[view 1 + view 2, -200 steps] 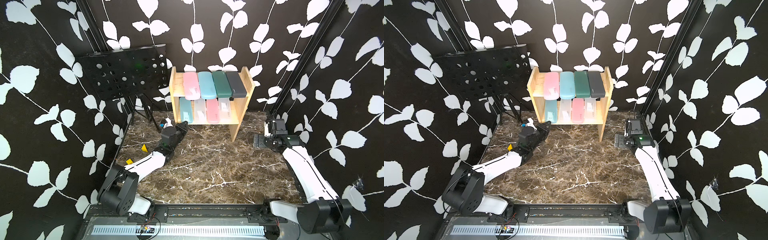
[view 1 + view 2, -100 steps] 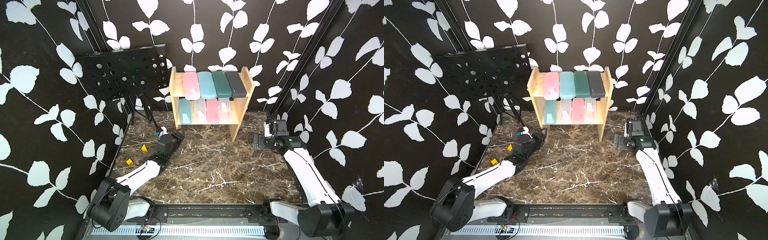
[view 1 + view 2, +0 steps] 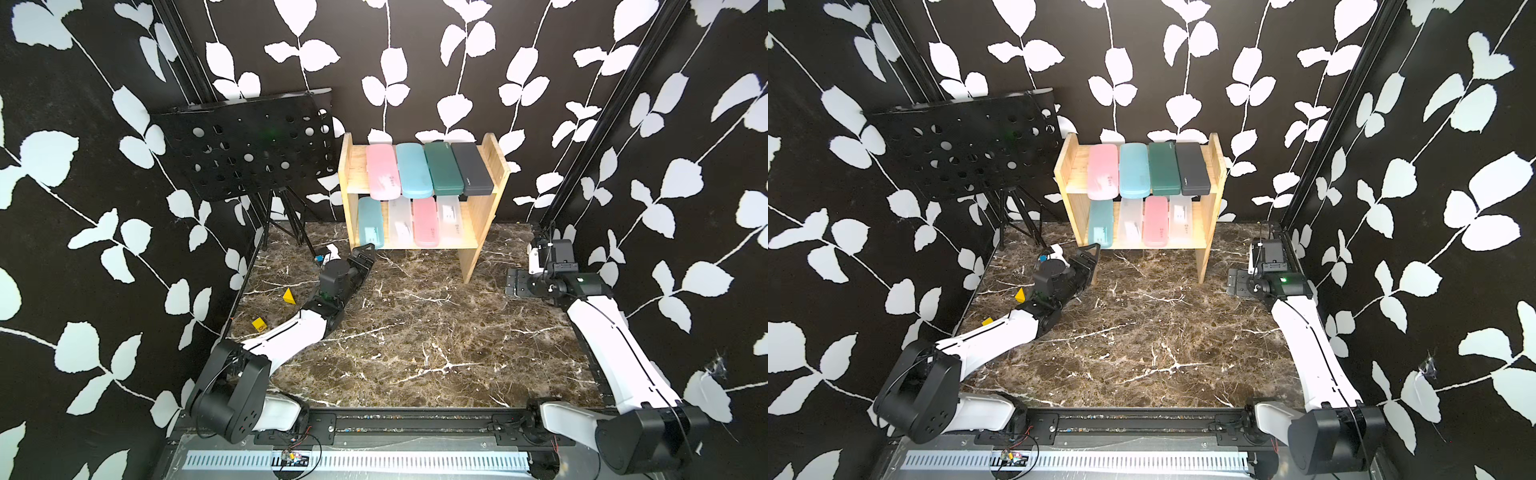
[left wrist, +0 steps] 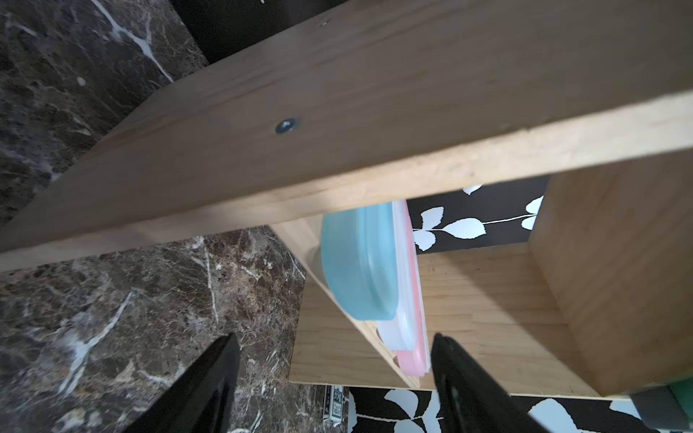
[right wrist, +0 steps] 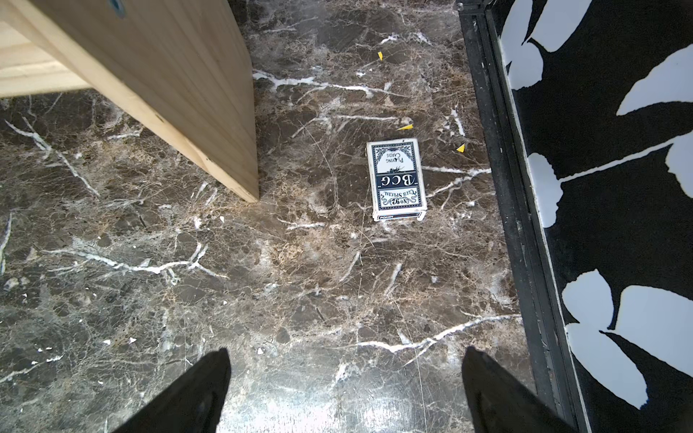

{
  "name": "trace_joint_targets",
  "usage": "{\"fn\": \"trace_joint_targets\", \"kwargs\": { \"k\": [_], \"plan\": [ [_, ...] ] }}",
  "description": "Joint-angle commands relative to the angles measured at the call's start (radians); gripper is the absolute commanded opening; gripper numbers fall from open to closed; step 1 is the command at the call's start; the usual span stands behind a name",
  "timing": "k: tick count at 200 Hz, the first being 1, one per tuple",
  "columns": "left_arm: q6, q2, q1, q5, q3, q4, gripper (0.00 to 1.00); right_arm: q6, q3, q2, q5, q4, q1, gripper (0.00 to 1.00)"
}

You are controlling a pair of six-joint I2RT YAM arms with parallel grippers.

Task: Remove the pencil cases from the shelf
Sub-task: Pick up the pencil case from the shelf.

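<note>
Your right gripper (image 5: 347,350) hovers spread wide above marble with a card deck on it. Your left gripper (image 4: 334,337), jaws parted and empty, faces the lower board (image 3: 467,226), likely lined up for the light blue case (image 3: 370,222). All eight pencil cases (image 3: 442,168) lie on the shelf (image 3: 492,174).

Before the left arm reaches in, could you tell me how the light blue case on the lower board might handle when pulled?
The light blue case looks like a moulded hard shell with a seam, so probably stiff. Its smooth rounded edges may slip under a pinch. Lying flat on the shelf beside a frosted case, it should slide, not roll.
</note>
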Motion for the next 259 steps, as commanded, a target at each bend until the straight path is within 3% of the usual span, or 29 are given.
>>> {"fn": "trace_joint_targets", "kwargs": {
  "k": [1,83,156,259],
  "plan": [
    [-0.012,0.012,-0.001,-0.004,0.043,0.055,0.80,-0.011,0.012,0.010,0.011,-0.004,0.005,0.99],
    [-0.029,0.081,-0.001,-0.013,0.094,0.067,0.76,-0.021,0.031,0.038,0.011,-0.002,0.005,0.99],
    [-0.038,0.097,0.000,-0.013,0.098,0.060,0.50,-0.027,0.029,0.043,0.013,-0.005,0.005,0.99],
    [-0.040,0.077,0.004,-0.011,0.099,0.037,0.46,-0.036,0.038,0.039,0.017,-0.019,0.005,0.99]
  ]
}}
